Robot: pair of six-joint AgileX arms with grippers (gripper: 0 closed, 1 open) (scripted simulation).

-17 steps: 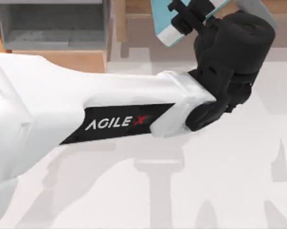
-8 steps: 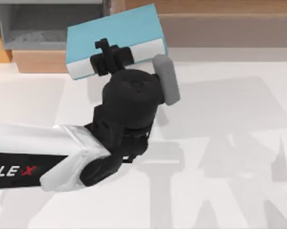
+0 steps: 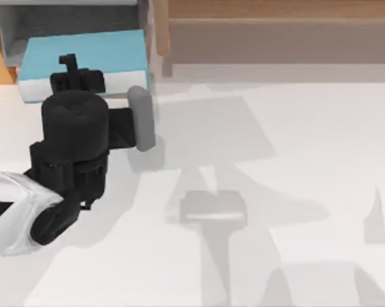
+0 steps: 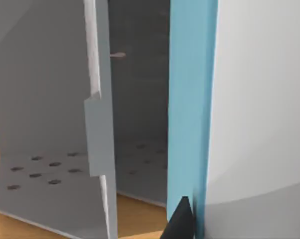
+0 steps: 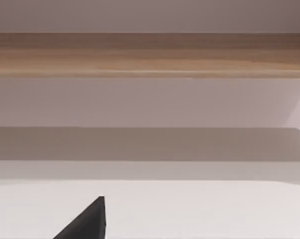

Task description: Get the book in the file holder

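My left gripper [image 3: 77,80] is shut on the book [image 3: 84,54], a teal-covered book with white page edges. It holds the book at the back left of the table, over the front of the file holder [image 3: 71,18], whose grey inner walls show behind it. In the left wrist view the book's teal cover [image 4: 190,99] stands right beside a grey perforated wall of the file holder [image 4: 45,99], with one dark fingertip [image 4: 182,221] against the cover. My right gripper [image 5: 87,221] is parked and shows as a dark tip facing the shelf.
A long brown wooden shelf [image 3: 275,25] runs along the back of the table, to the right of the file holder, and it also crosses the right wrist view as the shelf [image 5: 150,55]. The white tabletop [image 3: 275,192] lies in front.
My left arm has swung left across the back of the table, carrying the book from in front of the shelf to the file holder. The book has turned square with the holder.
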